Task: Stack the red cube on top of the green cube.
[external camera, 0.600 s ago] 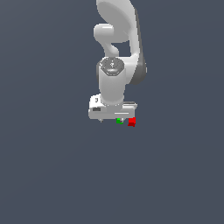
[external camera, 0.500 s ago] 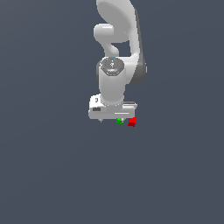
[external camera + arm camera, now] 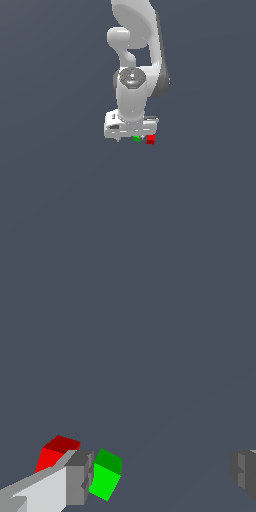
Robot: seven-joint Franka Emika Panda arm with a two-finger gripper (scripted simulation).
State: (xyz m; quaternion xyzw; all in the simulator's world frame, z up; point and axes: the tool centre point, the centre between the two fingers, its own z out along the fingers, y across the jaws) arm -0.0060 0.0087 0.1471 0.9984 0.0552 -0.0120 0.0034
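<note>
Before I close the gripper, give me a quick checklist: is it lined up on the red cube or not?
1. Gripper open: ok, the fingers stand wide apart with nothing held.
2. Red cube between the fingers: not ok, it sits outside one finger.
3. Green cube out of the gap: not ok, it lies inside, just beside that same finger.
4. Cubes apart: ok, the exterior view shows the red cube and the green cube side by side with a small gap, not stacked.
5. Finger clear of both cubes: cannot tell, it overlaps both in the wrist view.
6. Height over the floor: cannot tell.
</note>
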